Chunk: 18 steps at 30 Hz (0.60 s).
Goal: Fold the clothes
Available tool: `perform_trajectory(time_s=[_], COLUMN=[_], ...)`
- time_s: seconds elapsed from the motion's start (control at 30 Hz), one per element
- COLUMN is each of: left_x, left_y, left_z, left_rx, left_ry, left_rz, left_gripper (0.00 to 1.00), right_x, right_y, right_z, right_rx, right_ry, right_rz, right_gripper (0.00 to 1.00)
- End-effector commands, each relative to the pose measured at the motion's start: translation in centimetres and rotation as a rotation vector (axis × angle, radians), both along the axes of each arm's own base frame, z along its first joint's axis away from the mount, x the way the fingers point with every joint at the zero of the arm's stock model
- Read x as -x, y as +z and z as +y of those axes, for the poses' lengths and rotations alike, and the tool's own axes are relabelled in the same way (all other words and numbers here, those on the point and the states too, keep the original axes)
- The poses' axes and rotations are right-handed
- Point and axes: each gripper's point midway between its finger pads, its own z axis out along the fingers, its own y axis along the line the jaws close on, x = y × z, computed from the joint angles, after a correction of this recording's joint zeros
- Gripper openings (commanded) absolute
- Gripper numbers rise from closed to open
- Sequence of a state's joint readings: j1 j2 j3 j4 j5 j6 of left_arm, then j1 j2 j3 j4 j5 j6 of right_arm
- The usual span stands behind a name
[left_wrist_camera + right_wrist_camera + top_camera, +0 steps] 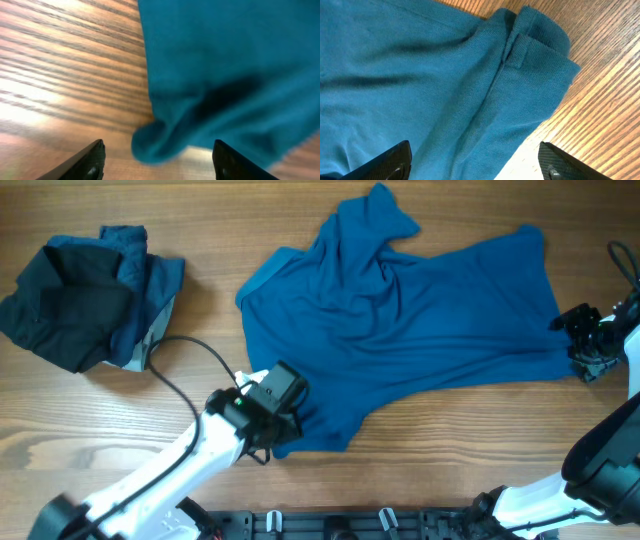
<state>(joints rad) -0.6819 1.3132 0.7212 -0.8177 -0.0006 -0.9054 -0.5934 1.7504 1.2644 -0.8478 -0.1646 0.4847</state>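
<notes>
Two open, empty tools: left tool (157, 159) at the blue shirt's (400, 330) near corner, right tool (475, 161) at its right edge.

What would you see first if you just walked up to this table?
The big blue shirt, lying crumpled across the middle and right of the wooden table. Next, the heap of dark and blue clothes at the left. Then the two grippers, jaws open, at the shirt's edges: the left gripper at its near corner, the right gripper at its right end.
</notes>
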Motion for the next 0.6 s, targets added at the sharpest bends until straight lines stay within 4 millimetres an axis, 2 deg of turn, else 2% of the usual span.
perform_trajectory(time_s=[0.0,0.1,0.17,0.2,0.23,0.3,0.37,0.47,0.5,0.57], left_x=[0.1,0.4,0.6,0.6,0.6,0.4,-0.3,-2.3,-2.5,-2.9], left_y=[-2.1,-4.3,-4.9,-4.9,-4.7,-4.3,-2.9,0.6,1.4,3.3], left_z=[-0.8,-1.5,-1.4,-1.2,-0.9,-0.4,0.6,4.1,4.9,6.7], left_rx=[0.042,0.041,0.042,0.042,0.044,0.047,0.066,0.086,0.093,0.116], left_ry=[0.053,0.042,0.052,0.059,0.073,0.098,0.146,0.225,0.25,0.293], left_rz=[0.093,0.163,0.195,0.2,0.204,0.202,0.173,0.035,0.007,-0.063], left_gripper=[0.65,0.53,0.33,0.15,0.04,0.04,0.04,0.04,0.04,0.04], right_x=[0.0,0.0,0.0,0.0,0.0,0.0,-0.1,0.0,0.1,0.3], right_y=[-0.5,-0.6,-0.6,-0.6,-0.5,-0.6,-0.5,-0.7,-0.8,-1.0], right_z=[0.6,0.6,0.6,0.6,0.6,0.6,0.5,0.1,0.0,0.0], right_rx=[-0.026,-0.026,-0.026,-0.026,-0.026,-0.025,-0.022,0.002,0.01,0.006], right_ry=[0.023,0.023,0.023,0.023,0.022,0.023,0.02,0.014,0.012,0.013], right_rz=[0.008,0.008,0.008,0.008,0.008,0.008,0.003,0.011,0.019,0.029], right_gripper=[0.81,0.82,0.82,0.82,0.82,0.81,0.81,0.78,0.75,0.61])
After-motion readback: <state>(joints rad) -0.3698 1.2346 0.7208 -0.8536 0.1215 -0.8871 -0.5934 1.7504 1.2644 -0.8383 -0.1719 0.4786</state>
